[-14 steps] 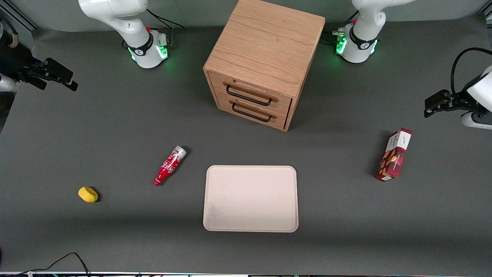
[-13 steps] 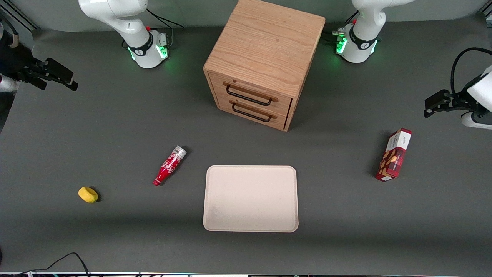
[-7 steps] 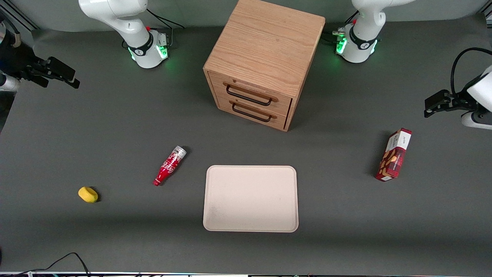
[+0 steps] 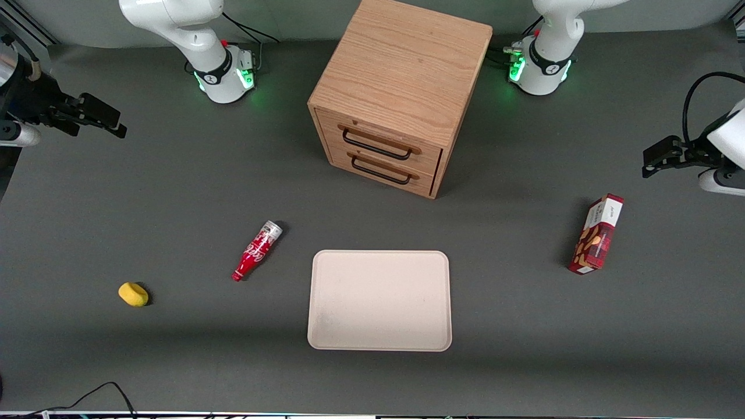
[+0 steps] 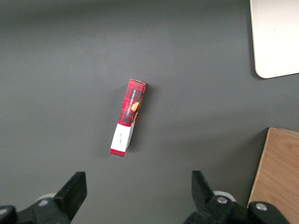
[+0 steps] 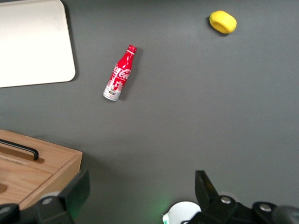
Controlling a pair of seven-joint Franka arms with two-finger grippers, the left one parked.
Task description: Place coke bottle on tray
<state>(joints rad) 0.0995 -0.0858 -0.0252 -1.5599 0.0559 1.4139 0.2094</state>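
Tray point(image 6: 32, 44) and hand point(image 6: 140, 191) partly cropped

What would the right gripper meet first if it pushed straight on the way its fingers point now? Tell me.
Judging by the wrist view, the gripper, open, points down at bare table. The coke bottle lies off that line, so probably only the mat, though depth is unclear.

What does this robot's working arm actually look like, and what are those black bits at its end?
A glossy white, rounded arm rises from a base ringed in black and glowing green, with black cables. The black gripper at the working arm's end of the table carries two blocky black fingers, spread open.
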